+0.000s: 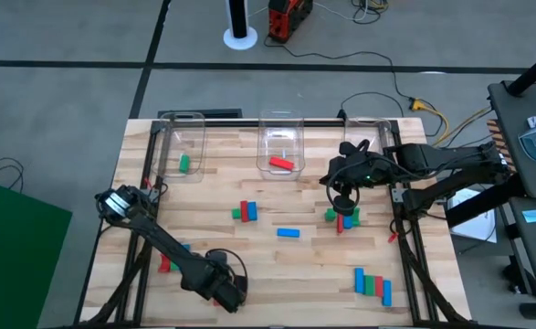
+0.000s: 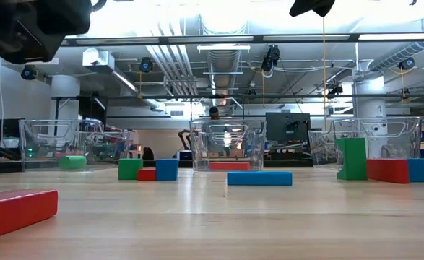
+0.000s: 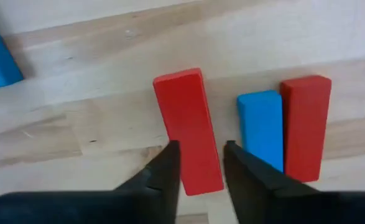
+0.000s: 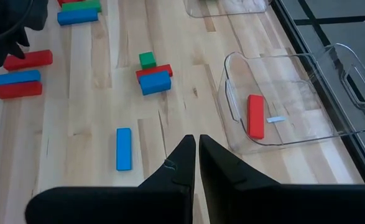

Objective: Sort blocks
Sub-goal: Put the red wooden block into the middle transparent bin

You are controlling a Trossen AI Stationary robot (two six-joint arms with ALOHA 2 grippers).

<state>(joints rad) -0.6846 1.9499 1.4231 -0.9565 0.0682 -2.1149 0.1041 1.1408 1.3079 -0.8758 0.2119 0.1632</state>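
Observation:
Small red, green and blue blocks lie scattered on the wooden table. My left gripper (image 1: 224, 285) hangs open near the front edge, above a red block (image 3: 187, 127) lying flat. In the left wrist view its fingertips stand to either side of that block's near end. Beside this block lie a blue block (image 3: 261, 127) and another red one (image 3: 305, 124). My right gripper (image 1: 343, 194) is shut and holds nothing, hovering over a green and red cluster (image 1: 341, 217) at the right. A green block (image 1: 183, 163) lies in the left clear bin and a red block (image 1: 281, 164) in the middle bin.
Three clear bins stand along the far edge: left (image 1: 183, 123), middle (image 1: 281, 123), and right (image 1: 370, 128), which is partly under my right arm. Other blocks: a green-red-blue group (image 1: 243, 212), a lone blue block (image 1: 288, 233), a row at the front right (image 1: 373, 283), and blocks under my left arm (image 1: 167, 263).

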